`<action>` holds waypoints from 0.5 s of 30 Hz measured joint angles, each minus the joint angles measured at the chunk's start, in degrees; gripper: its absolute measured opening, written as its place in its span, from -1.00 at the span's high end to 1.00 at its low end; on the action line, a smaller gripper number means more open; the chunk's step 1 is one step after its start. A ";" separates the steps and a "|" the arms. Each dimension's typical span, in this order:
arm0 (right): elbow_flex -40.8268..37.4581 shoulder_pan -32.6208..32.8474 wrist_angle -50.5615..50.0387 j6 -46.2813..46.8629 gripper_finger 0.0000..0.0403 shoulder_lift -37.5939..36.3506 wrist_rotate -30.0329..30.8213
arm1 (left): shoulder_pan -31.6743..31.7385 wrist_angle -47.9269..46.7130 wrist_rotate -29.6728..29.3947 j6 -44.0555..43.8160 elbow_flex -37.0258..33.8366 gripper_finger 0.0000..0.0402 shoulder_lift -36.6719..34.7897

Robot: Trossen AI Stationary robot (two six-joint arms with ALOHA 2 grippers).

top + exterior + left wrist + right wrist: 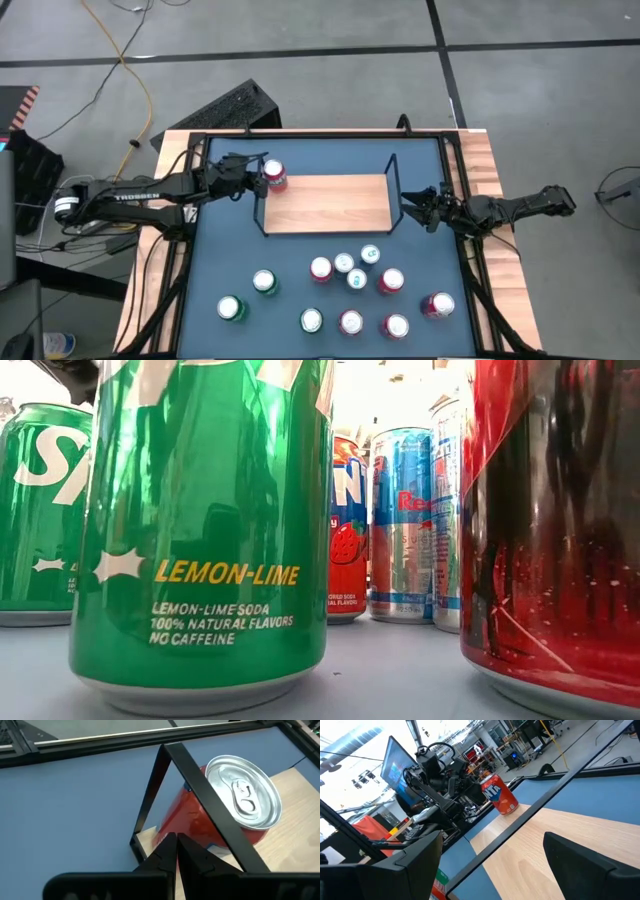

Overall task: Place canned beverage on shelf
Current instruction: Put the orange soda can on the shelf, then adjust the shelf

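Note:
A red canned beverage (273, 177) stands upright by its base on the far left corner of the shelf (330, 205), a light-wood board with black wire end frames. My left gripper (256, 181) is shut at the shelf's left end. In the left wrist view its tips (176, 842) sit low beside the can (200, 827), at the wire end frame (200, 785). My right gripper (415, 205) waits open and level at the shelf's right end, nothing between its fingers (495, 870). From there the can (499, 795) shows across the board. My left gripper's shut fingers (167, 850) come slanting down from the table's left at the can's lower side (172, 827), by the wire end frame. Whether they touch the can, I cannot tell. The can stands upright on the board.
Several green, red and blue-silver cans (345, 290) stand on the near half of the dark-blue tabletop (230, 250); the low view shows a green one (200, 530) and a red one (560, 520) close up. Black rails (320, 133) frame the table. The shelf's middle and right are bare wood.

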 joint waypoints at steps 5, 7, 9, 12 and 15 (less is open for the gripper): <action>0.00 0.00 -0.01 0.00 -0.72 0.00 0.00 | 0.00 -0.36 -0.05 -0.10 0.00 1.00 -1.15; 0.00 0.00 0.00 0.00 -0.72 0.00 0.00 | -0.01 -0.51 -0.10 -0.17 0.00 1.00 -1.98; 0.02 0.00 0.00 0.00 -0.72 0.00 -0.02 | -0.02 -1.30 0.22 -0.17 0.02 1.00 -3.18; 0.00 -0.02 0.00 0.00 -0.72 0.00 -0.02 | 0.00 -6.07 3.58 -0.48 0.02 1.00 -5.96; 0.01 0.00 -0.02 0.00 -0.72 0.00 -0.04 | 0.00 -8.73 13.17 -1.12 0.02 1.00 -9.79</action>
